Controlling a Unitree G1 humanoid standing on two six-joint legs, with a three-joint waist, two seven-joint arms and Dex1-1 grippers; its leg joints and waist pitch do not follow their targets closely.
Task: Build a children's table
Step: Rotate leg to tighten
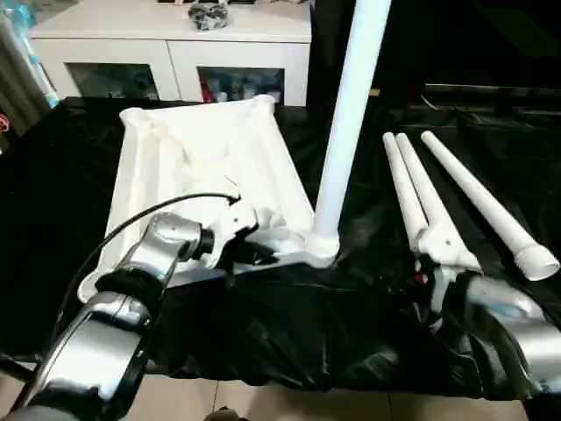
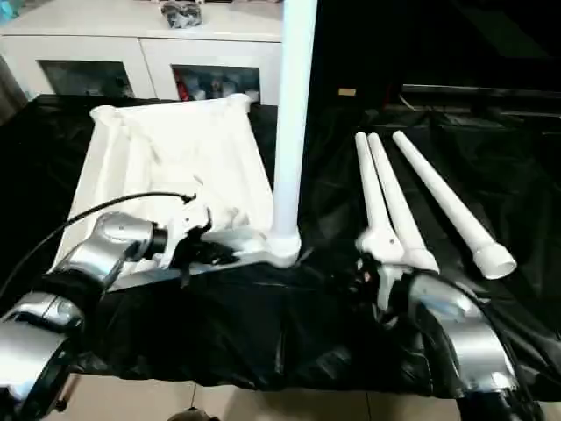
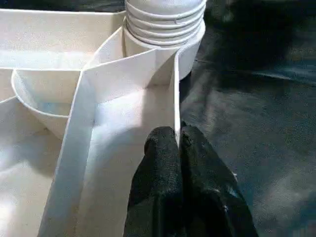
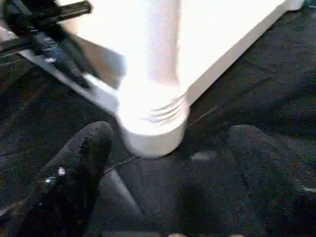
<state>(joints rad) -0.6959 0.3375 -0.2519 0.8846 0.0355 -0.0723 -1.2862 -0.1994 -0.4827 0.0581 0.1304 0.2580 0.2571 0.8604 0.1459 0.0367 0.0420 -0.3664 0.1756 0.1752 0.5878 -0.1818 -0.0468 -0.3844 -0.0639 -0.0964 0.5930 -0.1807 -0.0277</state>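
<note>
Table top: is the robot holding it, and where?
Yes. The left tool is pinched shut on the table top's thin side wall, near the corner with the standing leg. The right tool is open, holding nothing.

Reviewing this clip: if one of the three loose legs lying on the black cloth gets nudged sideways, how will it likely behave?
The loose legs are round, so one would probably roll. Being tapered, it would likely curve toward its thin end. The wrinkled black cloth may slow it.

Home-like room: white glass-door cabinet (image 1: 175, 61), black-draped worktable (image 1: 289, 324), tiled floor (image 1: 289, 405).

Three legs (image 1: 456, 193) right of tabletop (image 1: 202, 167)
</note>
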